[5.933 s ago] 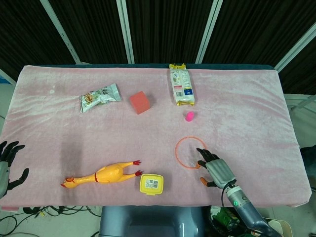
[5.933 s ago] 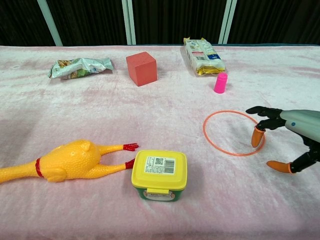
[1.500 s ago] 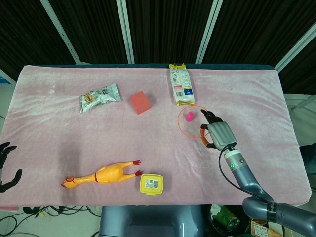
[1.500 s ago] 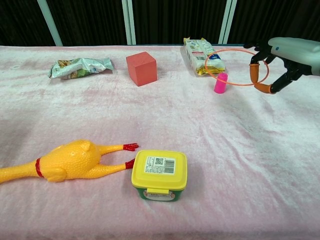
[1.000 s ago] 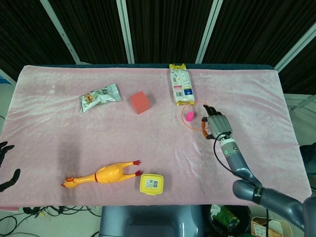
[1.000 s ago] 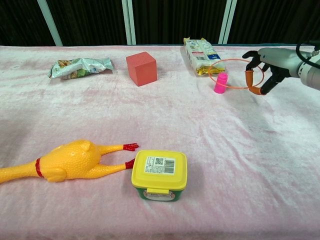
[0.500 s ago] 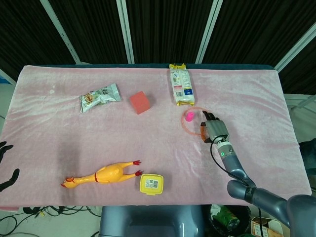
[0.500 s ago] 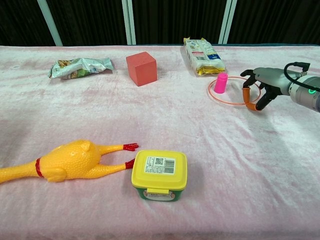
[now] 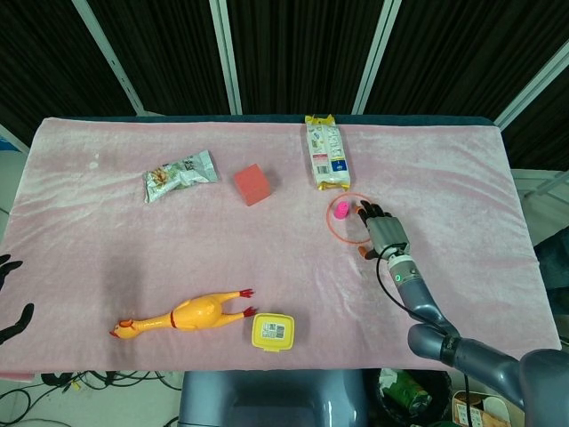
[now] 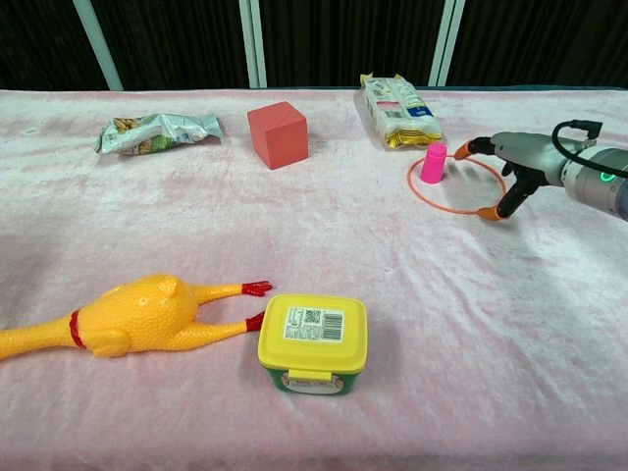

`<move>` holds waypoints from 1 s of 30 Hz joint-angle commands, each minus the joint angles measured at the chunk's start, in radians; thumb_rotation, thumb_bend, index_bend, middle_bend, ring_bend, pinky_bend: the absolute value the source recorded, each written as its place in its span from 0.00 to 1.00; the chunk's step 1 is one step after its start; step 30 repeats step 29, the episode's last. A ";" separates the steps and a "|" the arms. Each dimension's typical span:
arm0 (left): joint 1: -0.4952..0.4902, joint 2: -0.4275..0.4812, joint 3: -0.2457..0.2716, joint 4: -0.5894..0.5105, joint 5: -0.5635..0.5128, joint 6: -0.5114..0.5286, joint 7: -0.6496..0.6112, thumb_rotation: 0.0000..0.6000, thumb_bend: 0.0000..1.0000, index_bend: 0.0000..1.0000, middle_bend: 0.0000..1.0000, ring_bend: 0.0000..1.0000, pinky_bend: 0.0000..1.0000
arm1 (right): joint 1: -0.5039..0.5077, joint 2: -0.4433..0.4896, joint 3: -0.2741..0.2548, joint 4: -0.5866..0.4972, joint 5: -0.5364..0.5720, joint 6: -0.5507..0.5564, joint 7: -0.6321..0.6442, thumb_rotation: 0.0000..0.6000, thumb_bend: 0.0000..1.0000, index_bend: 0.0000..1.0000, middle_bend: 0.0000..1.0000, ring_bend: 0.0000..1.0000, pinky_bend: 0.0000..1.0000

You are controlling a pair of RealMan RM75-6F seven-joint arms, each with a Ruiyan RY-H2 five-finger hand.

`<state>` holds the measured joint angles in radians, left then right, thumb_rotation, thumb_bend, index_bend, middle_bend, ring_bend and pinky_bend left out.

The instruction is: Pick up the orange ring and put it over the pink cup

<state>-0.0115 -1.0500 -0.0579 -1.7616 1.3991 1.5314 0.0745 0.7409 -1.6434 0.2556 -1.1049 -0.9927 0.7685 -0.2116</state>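
The thin orange ring (image 10: 423, 200) lies flat on the pink cloth, encircling the upright pink cup (image 10: 432, 163); the head view shows the same ring (image 9: 331, 223) around the cup (image 9: 340, 210). My right hand (image 10: 516, 160) sits at the ring's right edge with its fingers spread. One orange fingertip is above the ring's far side and another touches its near right rim. It grips nothing. In the head view the right hand (image 9: 379, 229) is just right of the cup. My left hand (image 9: 9, 302) shows only at the far left edge, fingers apart and empty.
A red cube (image 10: 278, 134) and a snack bag (image 10: 155, 130) lie at the back left. A biscuit pack (image 10: 397, 110) is right behind the cup. A rubber chicken (image 10: 128, 318) and a yellow-lidded box (image 10: 312, 341) sit near the front edge.
The right hand lowered the ring over the cup onto the cloth and spread its fingers, letting the ring go. The left hand has moved a little to the left.
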 commanded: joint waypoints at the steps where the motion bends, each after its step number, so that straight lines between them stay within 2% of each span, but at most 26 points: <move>1: 0.002 0.001 -0.002 0.000 -0.002 0.005 -0.002 1.00 0.33 0.20 0.12 0.00 0.00 | -0.022 0.072 -0.003 -0.107 0.010 0.040 -0.036 1.00 0.24 0.10 0.00 0.00 0.19; 5: 0.004 0.002 -0.003 0.000 0.000 0.007 -0.006 1.00 0.33 0.21 0.12 0.00 0.00 | -0.067 0.180 -0.021 -0.258 0.010 0.100 -0.078 1.00 0.24 0.10 0.00 0.00 0.19; 7: 0.003 0.003 -0.001 -0.001 0.004 0.005 -0.007 1.00 0.33 0.21 0.12 0.00 0.00 | -0.126 0.278 -0.047 -0.398 -0.030 0.191 -0.101 1.00 0.24 0.10 0.00 0.00 0.19; 10: 0.004 0.004 0.000 -0.001 0.010 0.007 -0.009 1.00 0.33 0.21 0.12 0.00 0.00 | -0.187 0.362 -0.077 -0.526 -0.070 0.278 -0.117 1.00 0.24 0.07 0.00 0.00 0.19; 12: 0.006 0.005 0.000 -0.001 0.018 0.014 -0.016 1.00 0.33 0.21 0.12 0.00 0.00 | -0.274 0.436 -0.115 -0.652 -0.112 0.384 -0.095 1.00 0.24 0.04 0.00 0.00 0.19; 15: 0.008 0.006 0.000 0.002 0.024 0.021 -0.023 1.00 0.33 0.20 0.12 0.00 0.00 | -0.357 0.479 -0.166 -0.723 -0.205 0.498 -0.067 1.00 0.23 0.00 0.00 0.00 0.19; 18: 0.012 0.006 0.001 0.004 0.034 0.031 -0.029 1.00 0.33 0.19 0.13 0.00 0.00 | -0.462 0.494 -0.253 -0.736 -0.349 0.647 -0.070 1.00 0.23 0.00 0.00 0.00 0.19; 22: 0.021 0.005 0.013 -0.002 0.046 0.038 -0.025 1.00 0.33 0.19 0.13 0.00 0.00 | -0.553 0.453 -0.321 -0.678 -0.478 0.781 -0.065 1.00 0.23 0.00 0.00 0.00 0.19; 25: 0.028 0.000 0.018 -0.010 0.051 0.047 -0.008 1.00 0.33 0.19 0.11 0.00 0.00 | -0.589 0.411 -0.332 -0.615 -0.522 0.836 -0.057 1.00 0.23 0.00 0.00 0.00 0.19; 30: 0.026 -0.011 0.018 -0.011 0.039 0.039 0.016 1.00 0.33 0.19 0.11 0.00 0.00 | -0.602 0.381 -0.316 -0.560 -0.539 0.862 -0.063 1.00 0.22 0.00 0.00 0.00 0.19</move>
